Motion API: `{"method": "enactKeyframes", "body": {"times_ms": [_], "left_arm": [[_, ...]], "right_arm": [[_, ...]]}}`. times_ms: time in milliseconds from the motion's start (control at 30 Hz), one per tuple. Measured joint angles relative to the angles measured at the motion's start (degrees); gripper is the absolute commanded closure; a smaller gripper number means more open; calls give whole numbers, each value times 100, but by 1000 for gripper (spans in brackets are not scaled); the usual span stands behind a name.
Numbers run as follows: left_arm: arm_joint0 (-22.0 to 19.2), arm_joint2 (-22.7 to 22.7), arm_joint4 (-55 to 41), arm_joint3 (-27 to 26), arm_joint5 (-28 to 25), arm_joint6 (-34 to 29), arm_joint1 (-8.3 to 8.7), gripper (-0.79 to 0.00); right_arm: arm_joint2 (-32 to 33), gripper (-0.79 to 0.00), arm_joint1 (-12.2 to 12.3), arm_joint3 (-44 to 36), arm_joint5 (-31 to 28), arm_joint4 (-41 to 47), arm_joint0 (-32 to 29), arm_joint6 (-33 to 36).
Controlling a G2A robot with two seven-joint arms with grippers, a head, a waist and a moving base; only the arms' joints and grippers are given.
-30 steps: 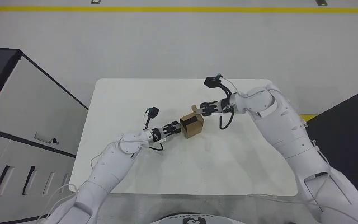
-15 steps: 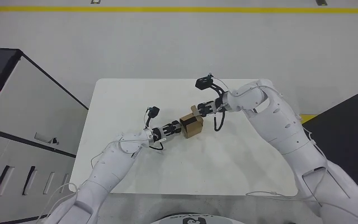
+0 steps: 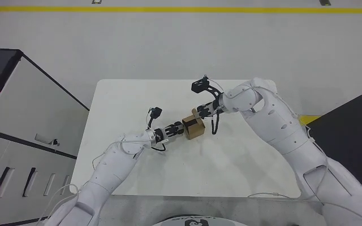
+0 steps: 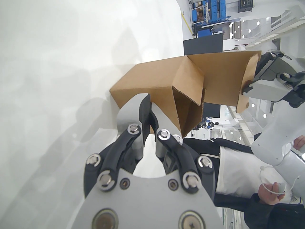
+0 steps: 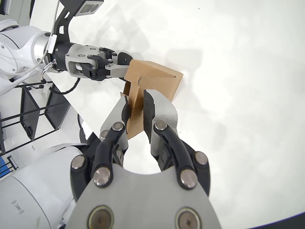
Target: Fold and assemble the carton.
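Left pincer [image 4: 149,110]: closed, clamped on the left wall of the carton [image 4: 152,91], a thin edge of cardboard pinched between its two pads.
Left pincer, seen from above [image 3: 179,130]: at the carton's left side, touching it, with the arm coming in from the near left.
Right pincer [image 5: 135,106]: partly open around the flap [image 5: 134,110], with a clear gap between the black pads.
Right pincer, seen from above [image 3: 199,112]: at the carton's far right corner, with the arm coming in from the right.
Flap: brown with a rounded corner, sticking out from the open end of the carton [image 5: 155,79] and bent away from the body. In the left wrist view it ends at the other pincer [image 4: 247,89].
Carton [image 3: 194,127]: brown cardboard, partly formed. The walls stand up as a box and one end is open with a loose inner panel folded inward.
Carton place: about the middle of the counter [image 3: 130,101], between the two pincers and held by the left one only. Cannot tell whether its base rests on the surface or sits just above it.
Counter: white with rounded corners.
Left of the counter: grey cabinet [image 3: 34,107] with a dark top edge, just beside it.
Far side: yellow line [image 3: 181,9] across the grey floor [image 3: 169,45], well apart from the counter.
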Motion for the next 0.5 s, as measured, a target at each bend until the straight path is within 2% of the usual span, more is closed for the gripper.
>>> {"method": "enactKeyframes", "body": {"times_ms": [400,500], "left_arm": [[-27,9,-20,57,-42,16,-13,0],[-29,10,-31,63,-52,12,-15,0]], "right_arm": [[-376,-123,-140,100,53,-230,264,185],[-485,-151,-188,138,60,-282,351,236]]}}
